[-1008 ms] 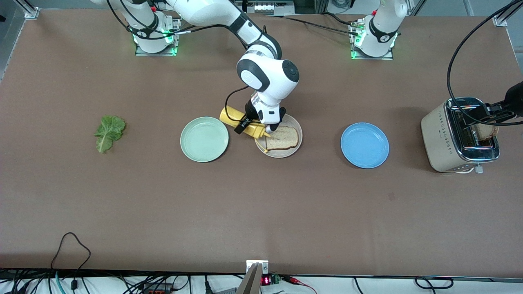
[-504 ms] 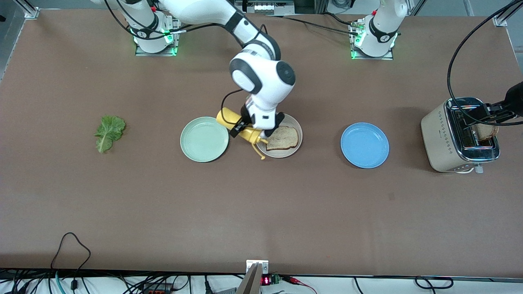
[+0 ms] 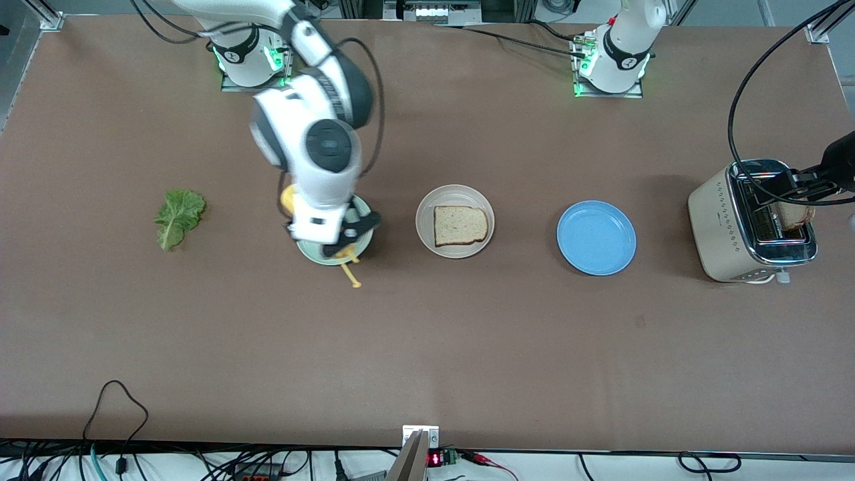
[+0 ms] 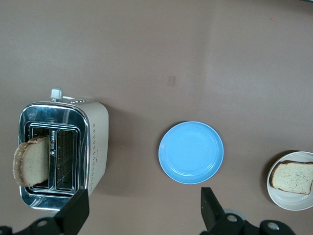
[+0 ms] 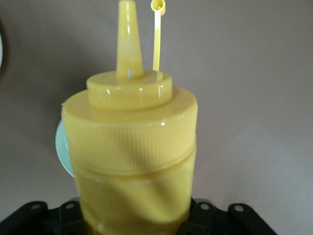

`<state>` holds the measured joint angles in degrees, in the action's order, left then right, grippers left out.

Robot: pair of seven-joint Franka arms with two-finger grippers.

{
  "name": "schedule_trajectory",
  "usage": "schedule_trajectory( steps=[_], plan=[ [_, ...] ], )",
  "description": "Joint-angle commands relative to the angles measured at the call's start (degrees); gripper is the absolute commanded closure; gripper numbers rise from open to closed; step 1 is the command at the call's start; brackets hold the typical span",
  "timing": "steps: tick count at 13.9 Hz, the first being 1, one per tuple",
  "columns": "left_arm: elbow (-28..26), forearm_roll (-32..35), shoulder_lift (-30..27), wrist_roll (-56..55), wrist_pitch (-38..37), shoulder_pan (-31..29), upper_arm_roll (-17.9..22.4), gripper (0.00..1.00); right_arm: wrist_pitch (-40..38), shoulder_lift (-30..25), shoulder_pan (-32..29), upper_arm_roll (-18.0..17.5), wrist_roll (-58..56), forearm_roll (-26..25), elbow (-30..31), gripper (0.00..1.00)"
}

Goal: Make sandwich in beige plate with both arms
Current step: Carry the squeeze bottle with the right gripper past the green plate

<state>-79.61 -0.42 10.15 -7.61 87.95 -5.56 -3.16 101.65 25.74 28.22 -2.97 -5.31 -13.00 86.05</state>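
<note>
One toast slice [image 3: 459, 225] lies flat in the beige plate [image 3: 423, 220] at mid-table. My right gripper [image 3: 334, 244] hangs over the mint green plate [image 3: 307, 252], shut on a yellow mustard bottle [image 5: 131, 156] whose cap dangles from its strap [image 3: 350, 270]. The bottle fills the right wrist view between the gripper's fingers. A second toast slice [image 4: 32, 161] stands in the toaster [image 3: 728, 220]. My left gripper [image 4: 143, 205] waits open and empty, up in the air by the toaster. A green lettuce leaf [image 3: 178, 216] lies toward the right arm's end of the table.
A blue plate [image 3: 596, 238] sits between the beige plate and the toaster. Black cables arc above the toaster at the left arm's end. Bare brown table stretches toward the front camera.
My right arm has swung the mustard bottle away from the toast and beige plate to above the mint green plate. The left arm has not moved.
</note>
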Motion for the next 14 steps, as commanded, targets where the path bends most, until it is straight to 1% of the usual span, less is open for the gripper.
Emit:
schedule_trajectory(
  steps=[1, 2, 3, 4, 6, 8, 10, 11, 12, 13, 14],
  plan=[
    [-0.9, 1.12, -0.92, 0.49, 0.21, 0.02, -0.27, 0.0, 3.98, -10.08, -6.41, -1.42, -6.01, 2.72, 11.84, 1.0],
    [-0.9, 1.12, -0.92, 0.49, 0.21, 0.02, -0.27, 0.0, 5.56, -12.19, -7.64, -1.42, -7.24, 2.63, 14.56, 1.0],
    [-0.99, 1.29, -0.92, 0.49, 0.3, 0.02, -0.27, 0.0, 8.79, -14.47, -9.22, -1.69, -9.0, 2.63, 18.24, 1.0],
    [-0.99, 2.08, -0.92, 0.49, 0.38, 0.11, -0.35, 0.0, 13.17, -17.02, -10.89, -1.86, -11.1, 2.63, 22.71, 1.0],
    [-0.99, 4.19, -1.01, 0.32, 0.56, 0.11, -2.37, 0.0, 22.92, -20.98, -13.09, -2.04, -13.57, 2.63, 30.45, 1.0],
    [-0.99, 4.55, -1.01, 0.32, 0.56, 0.11, -2.55, 0.0, 31.37, -23.53, -15.9, -4.14, -16.38, 2.72, 36.35, 1.0],
    [-0.99, 4.64, -0.92, 0.32, 0.65, 0.02, -2.55, 0.0, 39.63, -25.38, -17.75, -4.67, -17.71, 2.72, 41.37, 1.0],
    [-0.99, 4.81, -0.92, 0.32, 0.65, 0.11, -2.55, 0.0, 44.63, -25.65, -19.24, -5.11, -20.24, 2.81, 43.83, 1.0],
    [-0.99, 4.9, -0.92, 0.32, 0.65, 0.11, -2.55, 0.0, 47.55, -26.27, -21.0, -5.99, -21.74, 3.16, 45.51, 1.0],
    [-0.99, 4.9, -0.92, 0.32, 0.65, 0.11, -2.55, 0.0, 48.45, -26.62, -22.06, -6.78, -22.8, 4.03, 46.39, 1.0],
    [-0.99, 4.9, -0.92, 0.32, 0.65, 0.11, -2.55, 0.0, 47.94, -27.06, -23.9, -8.53, -24.99, 5.17, 46.31, 1.0]
  ],
)
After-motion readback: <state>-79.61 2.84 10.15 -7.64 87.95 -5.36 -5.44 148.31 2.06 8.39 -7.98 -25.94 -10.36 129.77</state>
